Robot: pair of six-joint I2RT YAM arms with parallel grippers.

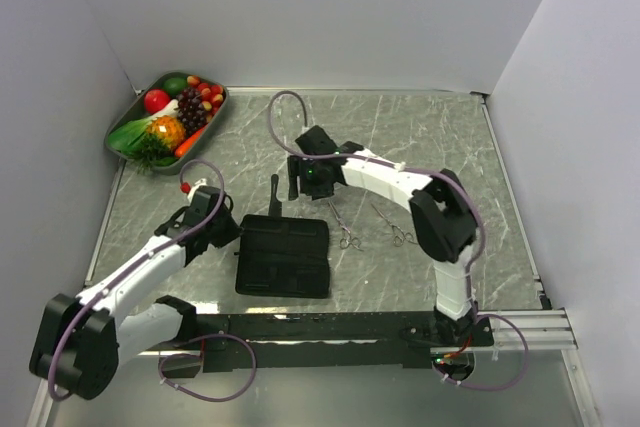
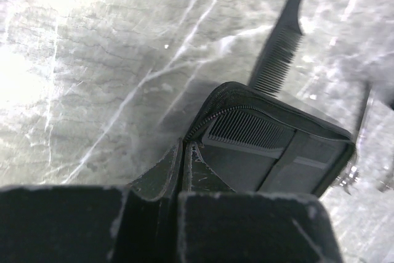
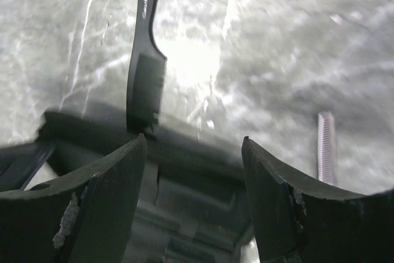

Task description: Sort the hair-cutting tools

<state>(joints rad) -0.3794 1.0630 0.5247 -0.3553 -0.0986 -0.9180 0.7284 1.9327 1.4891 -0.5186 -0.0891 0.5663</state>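
A black fabric pouch [image 1: 283,255] lies open in front of the arms. A short black comb [image 2: 246,129] lies inside it. A longer black comb [image 1: 275,193] lies on the table with its toothed end at the pouch's far edge; it also shows in the left wrist view [image 2: 280,53] and the right wrist view [image 3: 146,81]. Two silver scissors [image 1: 345,228] [image 1: 398,228] lie right of the pouch. My left gripper [image 1: 228,232] [image 2: 184,146] is shut, with its tips on the zip rim at the pouch's far left corner. My right gripper [image 1: 303,187] [image 3: 194,143] is open and empty above the pouch's far edge, beside the long comb.
A grey tray [image 1: 122,122] of toy fruit and vegetables stands at the back left corner. White walls close in the marble table on three sides. A silver metal piece [image 3: 325,146] lies to the right in the right wrist view.
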